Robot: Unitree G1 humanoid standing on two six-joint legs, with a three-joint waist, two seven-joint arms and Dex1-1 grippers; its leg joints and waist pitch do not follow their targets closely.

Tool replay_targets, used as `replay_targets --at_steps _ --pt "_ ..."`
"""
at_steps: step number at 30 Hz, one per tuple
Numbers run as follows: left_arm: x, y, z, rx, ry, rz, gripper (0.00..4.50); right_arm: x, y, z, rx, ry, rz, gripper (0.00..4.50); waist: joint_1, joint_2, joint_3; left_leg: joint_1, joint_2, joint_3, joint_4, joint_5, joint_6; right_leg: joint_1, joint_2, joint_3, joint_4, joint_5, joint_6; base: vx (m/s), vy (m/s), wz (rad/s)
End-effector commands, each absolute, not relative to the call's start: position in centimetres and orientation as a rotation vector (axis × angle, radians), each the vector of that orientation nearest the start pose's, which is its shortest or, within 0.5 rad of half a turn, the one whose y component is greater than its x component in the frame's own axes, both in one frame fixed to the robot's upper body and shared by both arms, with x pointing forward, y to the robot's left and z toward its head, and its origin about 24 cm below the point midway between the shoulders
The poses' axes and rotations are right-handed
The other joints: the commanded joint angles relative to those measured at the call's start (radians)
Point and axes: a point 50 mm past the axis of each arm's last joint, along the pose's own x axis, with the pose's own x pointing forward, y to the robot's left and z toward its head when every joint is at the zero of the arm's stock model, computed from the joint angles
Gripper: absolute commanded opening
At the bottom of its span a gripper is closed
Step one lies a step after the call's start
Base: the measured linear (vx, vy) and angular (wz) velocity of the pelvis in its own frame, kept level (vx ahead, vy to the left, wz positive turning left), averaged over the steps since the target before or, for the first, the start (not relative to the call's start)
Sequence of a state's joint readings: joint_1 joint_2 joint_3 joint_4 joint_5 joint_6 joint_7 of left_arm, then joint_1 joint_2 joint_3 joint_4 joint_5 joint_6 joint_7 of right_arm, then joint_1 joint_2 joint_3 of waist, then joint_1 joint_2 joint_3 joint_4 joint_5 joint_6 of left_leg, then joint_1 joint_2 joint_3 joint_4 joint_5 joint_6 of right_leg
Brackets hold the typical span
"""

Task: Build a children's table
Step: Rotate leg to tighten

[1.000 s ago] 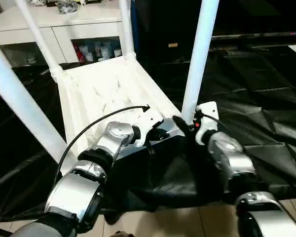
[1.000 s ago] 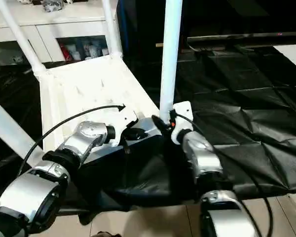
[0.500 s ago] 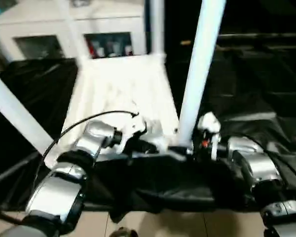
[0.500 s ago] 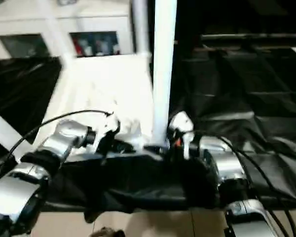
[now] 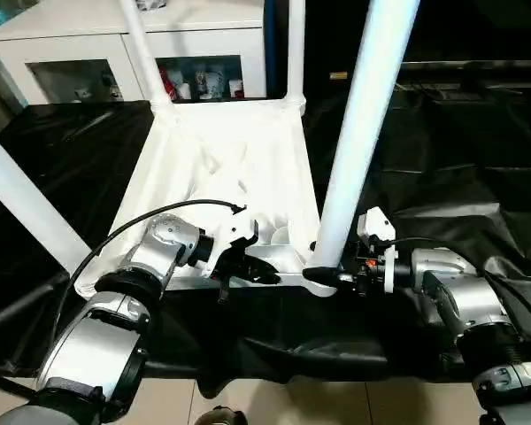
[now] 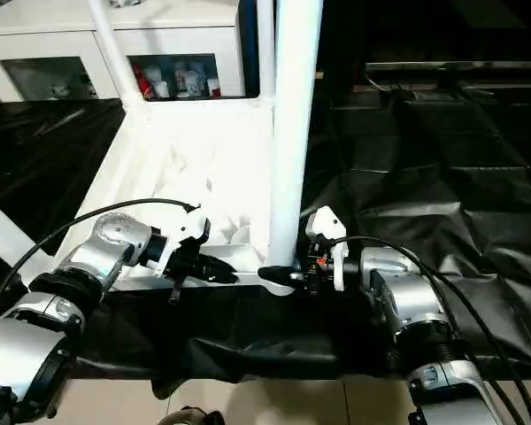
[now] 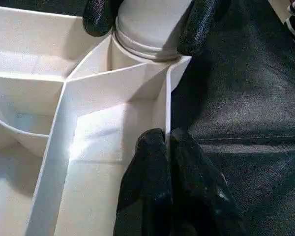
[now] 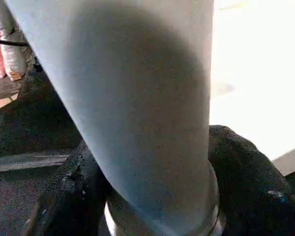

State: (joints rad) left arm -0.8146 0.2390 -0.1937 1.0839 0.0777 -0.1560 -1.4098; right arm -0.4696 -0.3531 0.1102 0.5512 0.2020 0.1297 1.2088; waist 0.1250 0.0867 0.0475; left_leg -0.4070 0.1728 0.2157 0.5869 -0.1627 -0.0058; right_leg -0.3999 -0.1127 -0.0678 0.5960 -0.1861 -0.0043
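**Fourth leg held at its socket, tabletop rim pinned**

Head views. I see the tabletop [image 5: 221, 168] lying underside up on the black-draped table [image 5: 442, 159]. All four legs stand in the corner sockets: two at the far corners, one at the near-left corner, and the near-right leg [image 5: 358, 142] closest to my arms. The right gripper [image 5: 323, 276] is closed around the base of that leg, just above its socket. The left gripper [image 5: 264, 274] sits at the tabletop's near edge, just left of the same leg. A white cabinet [image 5: 97, 35] stands beyond the tabletop.

Change since one second ago: the whole picture has shifted somewhat, so the head camera moved; but the tabletop with its legs has also turned on the table. Relative to the tabletop, the right forearm now lies lower and more level, and its fingers have shifted to wrap the leg base rather than reach up beside it. The left gripper has kept its place on the near edge. I judge that the last leg is being pressed or checked in its socket, so assembly is close to complete.

Left wrist view. The left fingers [image 7: 152, 162] are pinched shut on the thin near rim of the tabletop. Beyond, the right gripper's black fingers flank the leg's collar at the corner socket.

Right wrist view. The leg fills the frame; a black finger [image 8: 246, 182] presses each side of its base. The collar looks seated, though I cannot confirm full depth.
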Motion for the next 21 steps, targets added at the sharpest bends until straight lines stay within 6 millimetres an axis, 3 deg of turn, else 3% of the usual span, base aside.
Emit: replay_targets --at_steps 1,3,4,5,6,7,8,12,13,16,18,19,21 --pt "33.7 10.6 5.4 0.311 0.393 -1.482 0.00 30.3 -14.6 4.0 -0.008 0.319 1.181 2.62 -0.002 -0.024 -0.069 0.035 0.068 -0.035 -0.070 -0.244 0.070 0.035 -0.059 0.035 -0.063 -0.166 -0.251 0.000 0.000 0.00" --pt "34.1 10.2 5.3 0.311 0.391 -1.422 0.00 30.7 -14.5 3.4 -0.020 0.327 1.090 2.59 -0.006 -0.023 -0.067 0.034 0.069 -0.036 -0.074 -0.264 0.052 0.033 -0.060 0.036 -0.065 -0.199 -0.242 0.000 0.000 0.00" --pt "34.7 9.3 5.4 0.300 0.368 -1.325 0.00 31.7 -14.6 2.2 -0.028 0.347 0.886 2.58 -0.011 -0.021 -0.062 0.036 0.068 -0.037 -0.079 -0.301 0.029 0.029 -0.060 0.036 -0.070 -0.253 -0.232 0.000 0.000 0.00" --pt "34.8 9.0 5.4 0.295 0.362 -1.301 0.00 31.9 -14.6 1.9 -0.028 0.352 0.827 2.58 -0.021 -0.021 -0.060 0.039 0.064 -0.040 -0.083 -0.342 0.000 0.030 -0.062 0.035 -0.076 -0.313 -0.219 0.000 0.000 0.00" --pt "34.8 9.0 5.4 0.295 0.362 -1.301 0.00 31.9 -14.6 1.9 -0.028 0.352 0.827 2.58 -0.025 -0.022 -0.061 0.039 0.063 -0.042 -0.083 -0.354 -0.010 0.030 -0.064 0.036 -0.078 -0.334 -0.211 0.000 0.000 0.00" --pt "35.1 7.9 5.4 0.297 0.353 -1.240 0.00 32.5 -14.3 1.2 0.027 0.364 0.664 2.57 -0.032 -0.017 -0.060 0.037 0.062 -0.047 -0.087 -0.365 -0.022 0.033 -0.063 0.035 -0.080 -0.353 -0.196 0.000 0.000 0.00" --pt "35.1 7.9 5.4 0.297 0.353 -1.240 0.00 32.5 -14.3 1.2 0.027 0.364 0.664 2.57 -0.043 -0.019 -0.060 0.039 0.063 -0.047 -0.091 -0.384 -0.032 0.029 -0.060 0.035 -0.083 -0.348 -0.193 0.000 0.000 0.00" --pt "35.6 5.9 5.3 0.296 0.347 -1.126 0.00 33.1 -13.5 0.2 0.087 0.410 0.449 2.56 -0.060 -0.015 -0.061 0.042 0.058 -0.043 -0.088 -0.391 -0.027 0.025 -0.055 0.037 -0.085 -0.285 -0.206 0.000 0.000 0.00" --pt "35.6 5.6 5.3 0.293 0.342 -1.116 0.00 33.2 -13.2 0.2 0.091 0.410 0.440 2.56 -0.063 -0.019 -0.062 0.042 0.055 -0.042 -0.085 -0.393 -0.020 0.028 -0.055 0.035 -0.086 -0.286 -0.208 0.000 0.000 0.00" --pt "35.5 4.2 5.4 0.285 0.321 -1.095 0.00 33.5 -11.3 0.5 0.095 0.399 0.437 2.56 -0.065 -0.015 -0.065 0.038 0.055 -0.041 -0.083 -0.365 0.002 0.031 -0.054 0.035 -0.085 -0.255 -0.206 0.000 0.000 0.00" --pt "35.3 3.6 5.4 0.284 0.314 -1.114 0.00 33.6 -10.0 1.1 0.067 0.352 0.518 2.56 -0.064 -0.015 -0.066 0.036 0.054 -0.040 -0.081 -0.352 0.014 0.033 -0.054 0.033 -0.084 -0.244 -0.206 0.000 0.000 0.00" --pt "35.3 3.6 5.4 0.286 0.313 -1.118 0.00 33.7 -9.7 1.4 0.061 0.330 0.546 3.12 -0.063 -0.016 -0.066 0.036 0.055 -0.039 -0.081 -0.350 0.023 0.035 -0.055 0.033 -0.085 -0.241 -0.206 0.000 0.000 0.00" --pt "35.3 3.7 5.4 0.286 0.314 -1.127 0.00 33.7 -9.6 1.6 0.067 0.311 0.576 3.26 -0.063 -0.016 -0.066 0.035 0.056 -0.040 -0.081 -0.350 0.028 0.035 -0.054 0.032 -0.084 -0.243 -0.207 0.000 0.000 0.00"
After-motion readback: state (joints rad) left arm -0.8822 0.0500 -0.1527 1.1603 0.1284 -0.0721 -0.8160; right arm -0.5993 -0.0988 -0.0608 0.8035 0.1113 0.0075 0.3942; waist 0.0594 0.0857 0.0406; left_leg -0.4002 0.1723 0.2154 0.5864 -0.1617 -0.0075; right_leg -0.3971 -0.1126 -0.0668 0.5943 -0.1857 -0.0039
